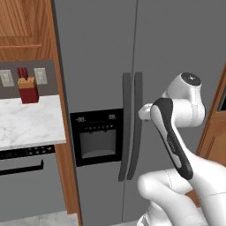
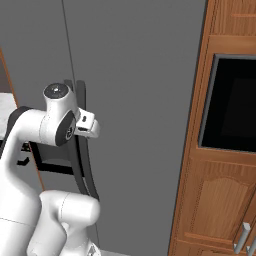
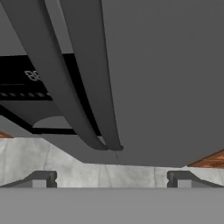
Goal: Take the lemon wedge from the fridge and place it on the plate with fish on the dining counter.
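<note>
Handles first: I've got the gripper [image 3: 112, 179] up close to the fridge [image 1: 167, 53], jaws spread wide with nothing between them, and both doors look shut, so I judge the lemon wedge is somewhere inside, out of sight. To do this well I'd square the jaws around the right-hand handle [image 1: 137, 126], a long, smooth, dark curved bar standing off the flat matte grey door, before pulling.
</note>
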